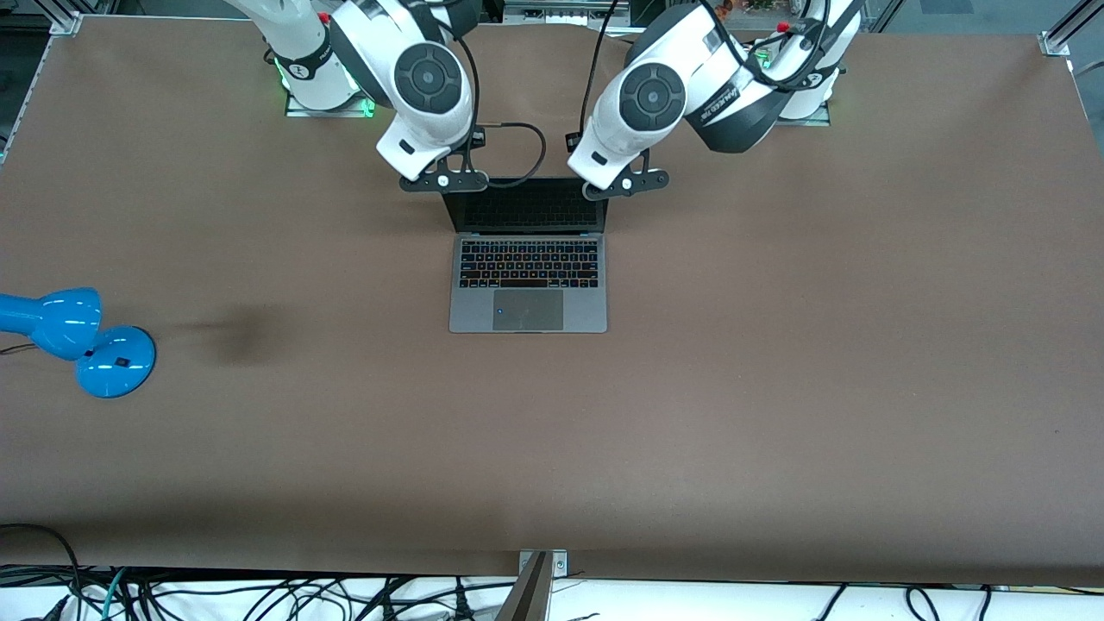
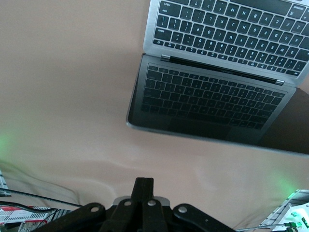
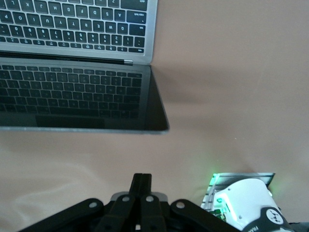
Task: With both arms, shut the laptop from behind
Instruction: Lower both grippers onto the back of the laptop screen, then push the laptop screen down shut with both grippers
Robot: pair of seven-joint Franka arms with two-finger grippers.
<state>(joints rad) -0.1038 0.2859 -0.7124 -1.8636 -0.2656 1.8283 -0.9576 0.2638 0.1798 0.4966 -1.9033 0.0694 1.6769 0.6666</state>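
While the laptop (image 1: 528,259) sits open mid-counter (image 1: 776,388), my left gripper (image 2: 143,193) and right gripper (image 3: 141,189) hover above its screen's top corners, both pairs of fingers pressed together, holding nothing.

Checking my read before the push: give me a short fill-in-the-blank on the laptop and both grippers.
1. The laptop lid stands ____.
2. Both the left gripper and right gripper hover over the lid's top ____.
3. The screen mirrors the ____.
4. The lamp is coloured ____.

Missing: open; edge; keyboard; blue
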